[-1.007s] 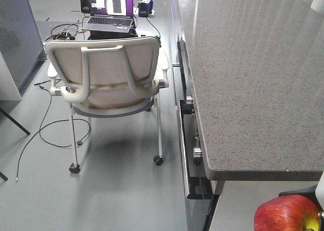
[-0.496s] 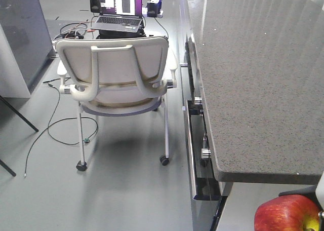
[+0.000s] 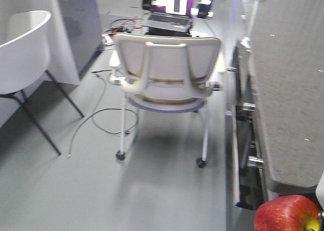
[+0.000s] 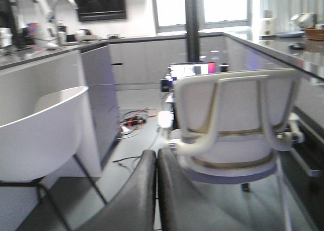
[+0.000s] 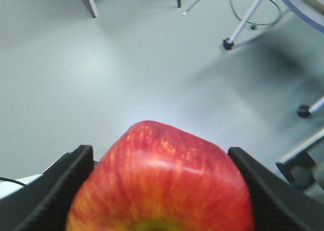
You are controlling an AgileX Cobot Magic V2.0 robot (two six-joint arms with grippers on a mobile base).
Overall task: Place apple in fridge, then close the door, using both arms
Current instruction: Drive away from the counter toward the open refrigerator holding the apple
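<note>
The glossy red apple [image 5: 162,180] with a yellow patch fills the lower part of the right wrist view. My right gripper [image 5: 160,152] is shut on it, one black ridged finger [image 5: 71,175] pressing each side. It hangs above bare grey floor. In the front view the apple [image 3: 286,214] shows at the bottom right corner. My left gripper [image 4: 156,152] is shut, its dark fingers [image 4: 136,190] pressed together with nothing between them, pointing toward the office chair. The fridge and its door are out of view.
A wheeled cream office chair [image 3: 167,74] stands straight ahead. To its right is a speckled grey counter [image 3: 293,89], with an open drawer [image 3: 243,160] below it. A white shell chair [image 3: 23,48] and a grey-blue cabinet [image 3: 76,23] stand at left. Cables [image 3: 101,119] lie on the floor.
The front view has swung left: chair and counter slid rightward in the picture and the white shell chair came into sight. The apple keeps its place in my right gripper.
</note>
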